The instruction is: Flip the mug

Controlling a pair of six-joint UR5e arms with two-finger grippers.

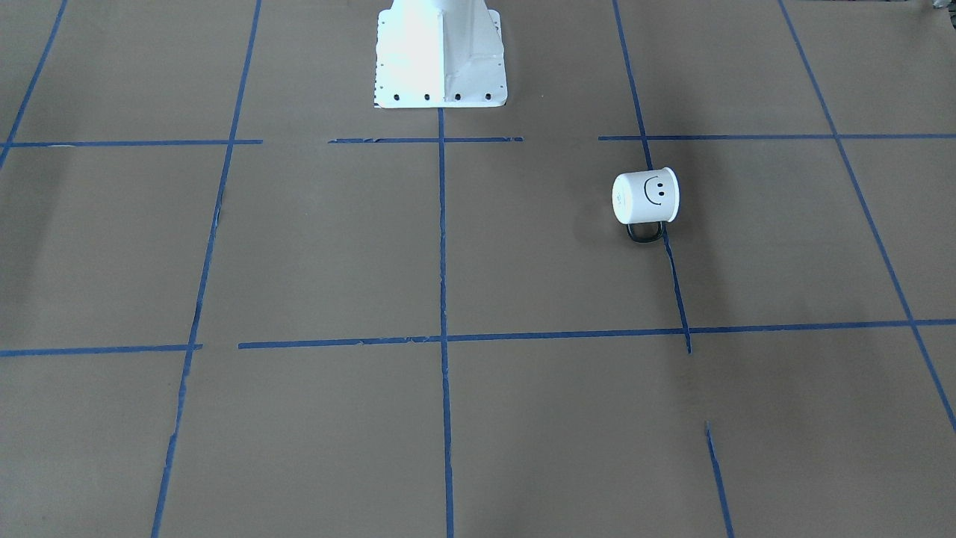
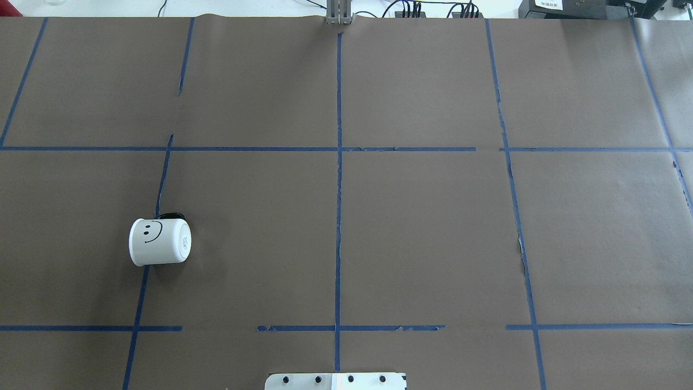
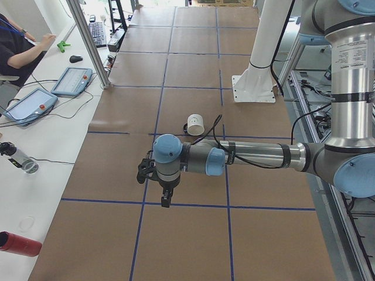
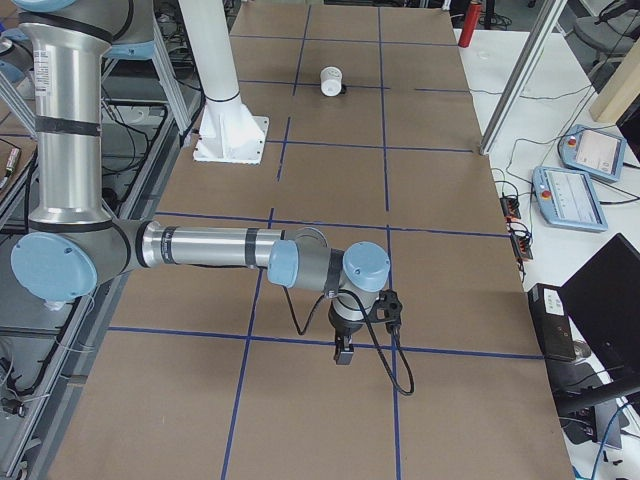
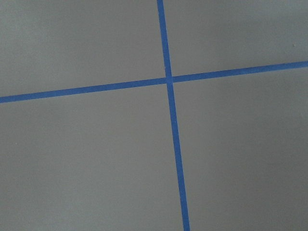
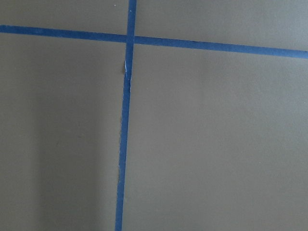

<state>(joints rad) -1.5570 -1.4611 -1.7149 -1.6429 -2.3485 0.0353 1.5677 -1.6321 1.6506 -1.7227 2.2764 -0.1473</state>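
Note:
The white mug (image 1: 646,196) with a black smiley face lies on its side on the brown paper, on the robot's left half of the table (image 2: 159,242). Its black handle (image 1: 646,232) points away from the robot's base. It also shows small in the exterior left view (image 3: 195,124) and the exterior right view (image 4: 331,80). My left gripper (image 3: 166,199) hangs over the paper well short of the mug, nearer the table's left end. My right gripper (image 4: 343,352) hangs over the far right end. Whether either is open or shut, I cannot tell. Both wrist views show only paper and blue tape.
Blue tape lines (image 2: 339,189) form a grid on the paper. The white robot pedestal (image 1: 441,52) stands at the table's middle edge. Tablets (image 3: 71,81), a red bottle (image 3: 20,243) and an aluminium post (image 3: 88,41) are on the operators' side.

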